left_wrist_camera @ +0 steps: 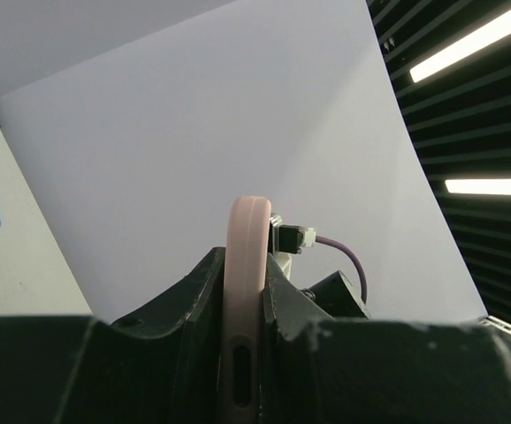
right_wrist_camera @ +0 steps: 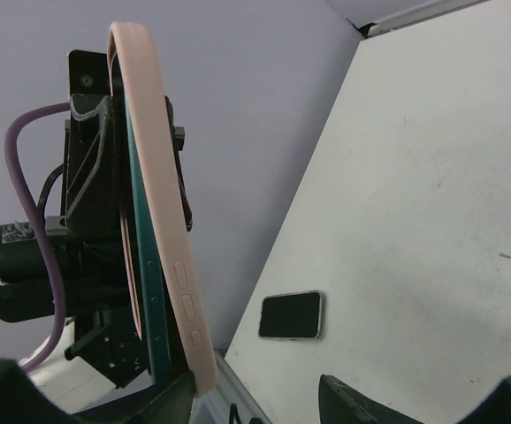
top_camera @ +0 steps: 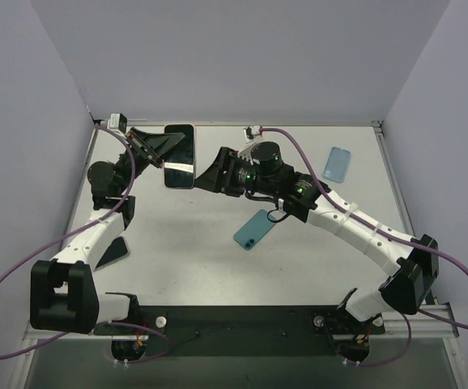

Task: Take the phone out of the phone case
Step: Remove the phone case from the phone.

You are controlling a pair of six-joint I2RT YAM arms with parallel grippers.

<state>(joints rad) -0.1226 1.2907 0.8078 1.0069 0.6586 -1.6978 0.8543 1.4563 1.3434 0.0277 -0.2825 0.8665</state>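
**Counter** [top_camera: 218,267]: pale surface; a teal handset [top_camera: 254,229] lies flat at centre.

**Phone case** [right_wrist_camera: 163,203]: pink, held upright in the air above the counter's back part. My left end effector [left_wrist_camera: 242,296] is clamped almost closed across its edge.

**Phone** [right_wrist_camera: 143,265]: teal-edged, partly out of the case.

**Right end effector** [right_wrist_camera: 255,389]: about half open and gripping nothing, with one finger just beside the case's lower corner.

**Step in hand**, as I judge it: positioning to continue the peel; separation has begun. The next move calls for purchase on the case lip alone, then prying it off the phone against a firm left hold.
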